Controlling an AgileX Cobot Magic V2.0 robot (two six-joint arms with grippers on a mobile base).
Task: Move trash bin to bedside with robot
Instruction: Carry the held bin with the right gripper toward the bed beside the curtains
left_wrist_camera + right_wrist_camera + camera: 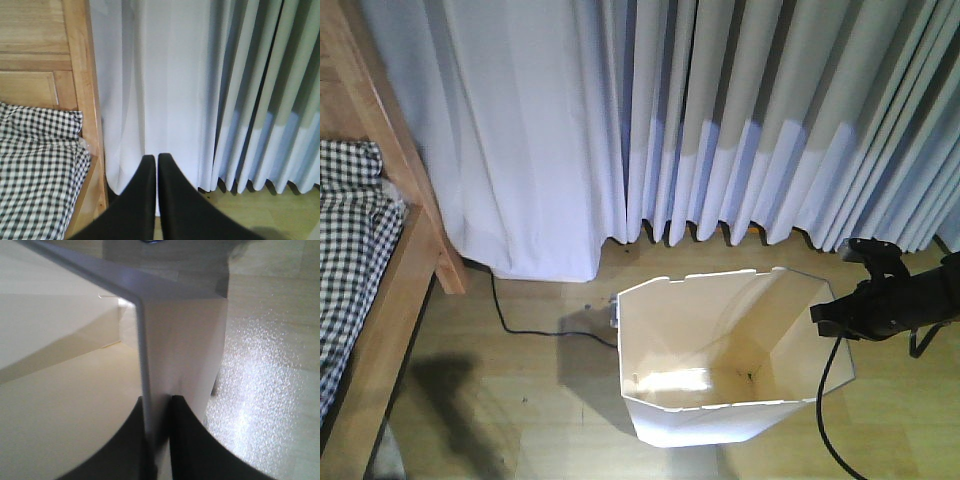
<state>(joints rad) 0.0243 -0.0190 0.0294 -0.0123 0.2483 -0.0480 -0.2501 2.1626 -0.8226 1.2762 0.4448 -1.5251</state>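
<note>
The white trash bin (710, 355) with a cream inside stands on the wooden floor, right of the bed. My right gripper (828, 318) is shut on its right rim; in the right wrist view the rim wall (172, 350) runs between the two black fingers (190, 450), one inside and one outside the bin. The bedside shows as a light-brown wooden bed frame (420, 250) with checked bedding (350, 240) at the left edge. My left gripper (156, 162) is shut on nothing, held in the air facing the curtain beside the bed frame (87, 100).
Pale pleated curtains (720, 110) hang to the floor behind the bin. A black cable (535, 330) lies on the floor between the bed post and the bin. Another black cable (825, 420) hangs from the right arm.
</note>
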